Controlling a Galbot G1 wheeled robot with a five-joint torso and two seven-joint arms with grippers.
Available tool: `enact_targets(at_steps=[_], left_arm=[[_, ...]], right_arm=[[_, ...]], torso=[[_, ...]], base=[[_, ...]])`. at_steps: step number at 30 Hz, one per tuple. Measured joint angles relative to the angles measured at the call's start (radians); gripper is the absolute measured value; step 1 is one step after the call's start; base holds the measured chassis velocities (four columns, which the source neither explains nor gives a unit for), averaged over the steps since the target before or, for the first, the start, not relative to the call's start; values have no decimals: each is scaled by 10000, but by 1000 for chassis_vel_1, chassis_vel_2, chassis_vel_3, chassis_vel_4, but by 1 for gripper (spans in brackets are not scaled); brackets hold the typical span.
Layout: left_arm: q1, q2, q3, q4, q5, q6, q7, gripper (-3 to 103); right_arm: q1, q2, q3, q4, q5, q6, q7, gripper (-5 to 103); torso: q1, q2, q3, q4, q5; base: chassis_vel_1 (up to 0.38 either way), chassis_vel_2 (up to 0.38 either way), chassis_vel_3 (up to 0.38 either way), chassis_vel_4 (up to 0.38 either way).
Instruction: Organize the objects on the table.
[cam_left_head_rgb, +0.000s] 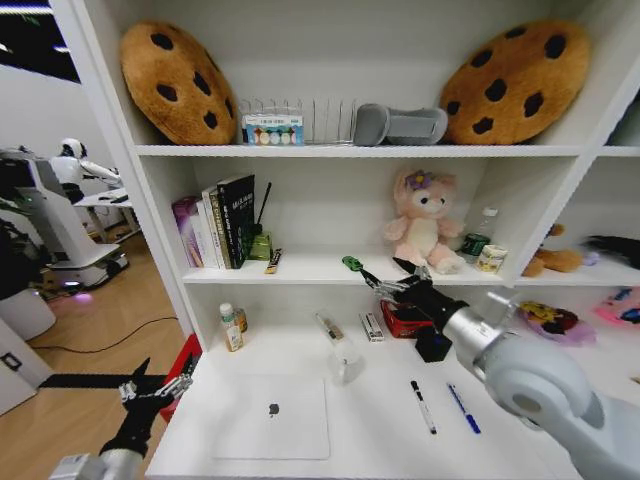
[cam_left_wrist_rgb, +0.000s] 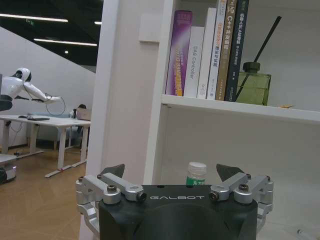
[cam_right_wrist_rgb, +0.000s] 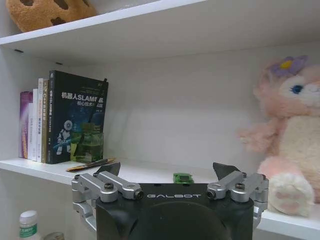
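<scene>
At the middle shelf of a white bookcase, the right gripper (cam_left_head_rgb: 383, 284) hangs with its fingers spread wide and empty, pointed at a tiny green toy car (cam_left_head_rgb: 352, 263) that sits on the shelf board just ahead of it. In the right wrist view the car (cam_right_wrist_rgb: 183, 177) shows between the two open fingertips, with a pink plush rabbit (cam_right_wrist_rgb: 290, 150) close on one side and a row of books (cam_right_wrist_rgb: 60, 122) and a green glass bottle (cam_right_wrist_rgb: 86, 145) farther along the other. Below, on the white desk (cam_left_head_rgb: 370, 440), lie a closed silver laptop (cam_left_head_rgb: 272, 417), a black marker (cam_left_head_rgb: 423, 406) and a blue pen (cam_left_head_rgb: 463, 408), side by side but apart. A red box (cam_left_head_rgb: 402, 320) and a clear cup (cam_left_head_rgb: 340, 345) stand behind them, near the arm. The left gripper (cam_left_head_rgb: 155, 388) hovers off the desk's left edge, fingers wide apart, holding nothing. Cookie cushions (cam_left_head_rgb: 178, 80) rest on the top shelf.
</scene>
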Motion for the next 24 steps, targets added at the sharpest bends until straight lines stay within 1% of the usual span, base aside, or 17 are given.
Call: enact_targets(at_steps=[2, 3, 4, 5, 6, 8, 11, 13, 14, 17, 18, 20, 21, 23, 24], left_arm=[[-25, 12, -9, 6, -15, -3, 1, 100], [-25, 12, -9, 6, -15, -3, 1, 100], [-52, 22, -26, 6, -44, -3, -3, 100], [-59, 39, -35, 7, -65, -3, -6, 100], [-59, 39, -35, 7, -65, -3, -6, 100], [-59, 67, -49, 23, -85, -3, -7, 100], [-59, 74, -54, 42, -88, -3, -6, 100], [-64, 75, -47, 108, -91, -9, -5, 100], [-64, 75, -47, 108, -91, -9, -5, 100], [-99, 30, -12, 274, -92, -41, 9, 100], [-99, 30, -12, 274, -92, -41, 9, 100], [-116, 2, -14, 362, -109, -60, 13, 100], [-116, 2, -14, 362, -109, -60, 13, 100], [-120, -13, -38, 447, -151, -73, 22, 100], [-120, -13, -38, 447, -151, -73, 22, 100]], right_arm=[[-1083, 585, 610, 12, -762, 323, -372, 100], [-1083, 585, 610, 12, -762, 323, -372, 100], [-1738, 1022, 906, -80, -1381, 581, -601, 100], [-2157, 1307, 1078, -158, -1732, 754, -731, 100], [-2157, 1307, 1078, -158, -1732, 754, -731, 100], [-2756, 1768, 1339, -337, -2322, 1107, -969, 100], [-2936, 1914, 1421, -441, -2576, 1266, -1065, 100], [-3350, 2359, 1615, -786, -3040, 1740, -1285, 100], [-3350, 2359, 1615, -786, -3040, 1740, -1285, 100], [-3768, 2872, 1776, -1449, -3582, 2696, -1839, 100], [-3768, 2872, 1776, -1449, -3582, 2696, -1839, 100], [-3816, 3096, 1672, -1878, -3836, 3179, -2125, 100], [-3816, 3096, 1672, -1878, -3836, 3179, -2125, 100], [-3810, 3295, 1499, -2426, -3961, 3688, -2417, 100], [-3810, 3295, 1499, -2426, -3961, 3688, -2417, 100]], torso=[[0, 0, 0, 1, 0], [0, 0, 0, 1, 0], [0, 1, 0, 1, 2], [0, 0, 1, -3, 2], [0, 0, 1, -3, 2], [0, 0, 1, -3, 2], [0, 0, 1, -2, 2], [0, 0, 1, 2, 2], [0, 0, 1, 2, 2], [0, 0, 2, 1, 1], [0, 0, 2, 1, 1], [0, 0, 1, 1, 2], [0, 0, 1, 1, 2], [0, 0, 2, 1, 1], [0, 0, 2, 1, 1]], base=[[0, 0, 0, 0], [0, 0, 0, 0], [0, 0, 0, 0], [0, 0, 0, 0], [0, 0, 0, 0], [0, 0, 0, 0], [0, 0, 0, 0], [0, 0, 0, 0], [0, 0, 0, 0], [0, 0, 0, 0], [0, 0, 0, 0], [0, 0, 0, 0], [0, 0, 0, 0], [0, 0, 0, 0], [0, 0, 0, 0]])
